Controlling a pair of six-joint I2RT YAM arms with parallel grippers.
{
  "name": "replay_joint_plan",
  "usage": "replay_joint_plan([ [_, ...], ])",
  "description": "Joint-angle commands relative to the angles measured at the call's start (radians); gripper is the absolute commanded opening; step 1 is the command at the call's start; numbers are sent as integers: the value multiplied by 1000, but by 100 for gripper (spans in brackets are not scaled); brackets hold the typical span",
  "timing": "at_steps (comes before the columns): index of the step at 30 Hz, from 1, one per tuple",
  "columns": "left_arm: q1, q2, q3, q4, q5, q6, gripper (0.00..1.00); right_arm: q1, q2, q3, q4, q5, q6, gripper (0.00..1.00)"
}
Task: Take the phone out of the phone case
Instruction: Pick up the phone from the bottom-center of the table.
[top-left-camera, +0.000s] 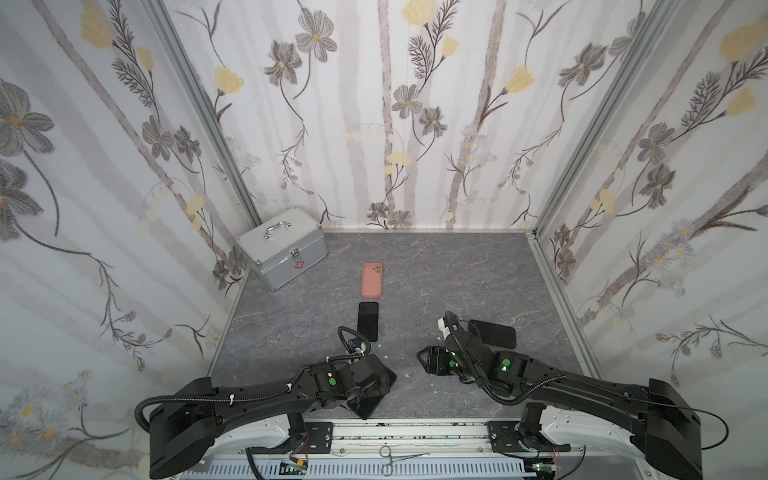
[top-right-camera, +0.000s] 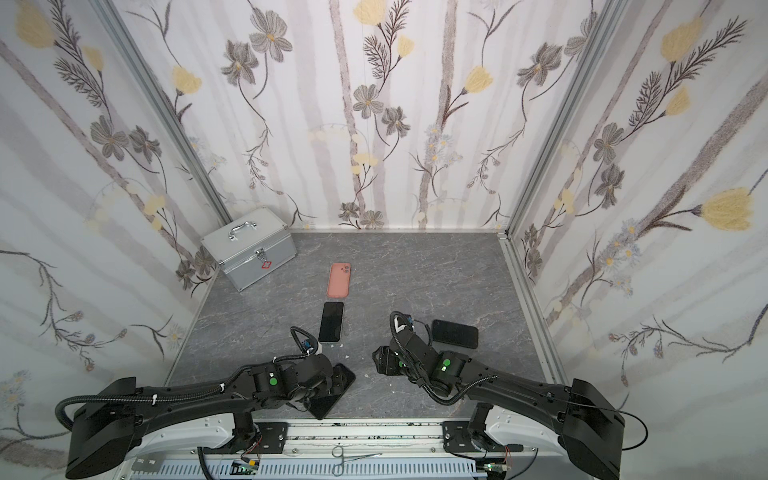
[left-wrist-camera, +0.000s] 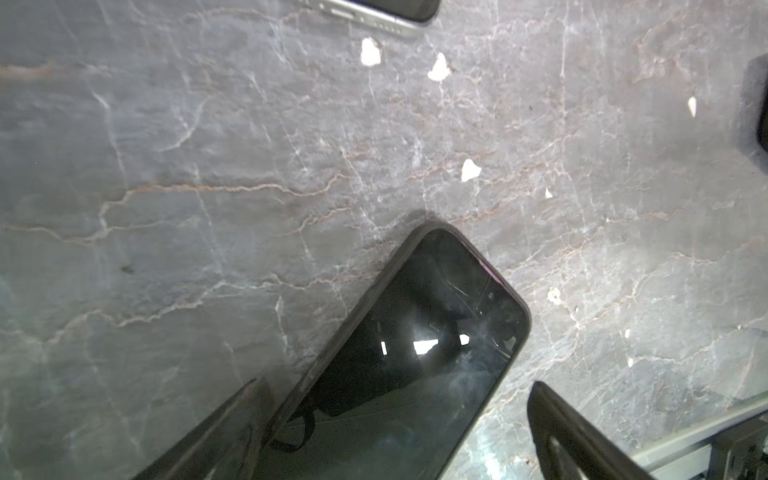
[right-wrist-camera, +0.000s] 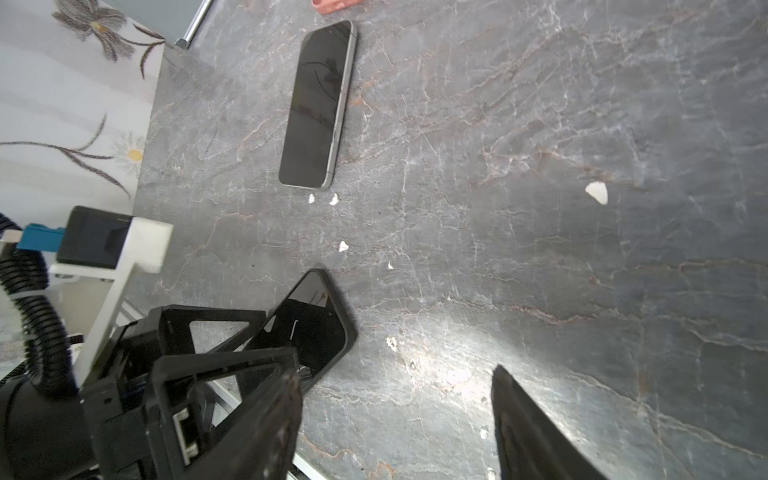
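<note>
A phone in a black case (left-wrist-camera: 415, 353) lies screen up and askew near the table's front edge, also seen as the cased phone (top-left-camera: 371, 401) in a top view. My left gripper (left-wrist-camera: 395, 384) is open, with one finger on each side of it; whether either finger touches it I cannot tell. My right gripper (right-wrist-camera: 395, 374) is open over bare table to the right, holding nothing. A bare black phone (top-left-camera: 368, 321) lies mid-table. Beyond it is a pink case (top-left-camera: 371, 280), back up; what it holds is hidden. A dark phone-shaped slab (top-left-camera: 492, 333) lies behind my right wrist.
A silver metal box (top-left-camera: 282, 247) with a handle stands at the back left corner. Small white crumbs (right-wrist-camera: 596, 192) are scattered on the grey marbled table (top-left-camera: 436, 274). Flowered walls close in three sides. Forceps (top-left-camera: 399, 457) lie on the front rail.
</note>
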Motion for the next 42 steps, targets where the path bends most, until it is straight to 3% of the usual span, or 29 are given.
replay_joint_plan([
  [1, -16, -10, -1, -163, 86, -10, 100, 13, -17, -18, 64, 33, 64, 71],
  [13, -90, 46, 30, -215, 164, 105, 100, 61, -41, -55, 43, 21, 96, 67],
  [27, -111, 140, 64, -311, 152, 214, 100, 63, -20, -51, 56, 24, 105, 67],
  [35, -115, 165, 82, -327, 127, 210, 100, 63, -21, -50, 57, 31, 105, 67],
  [42, -126, 244, 133, -349, 85, 197, 91, 64, -36, -56, 49, 46, 111, 66],
])
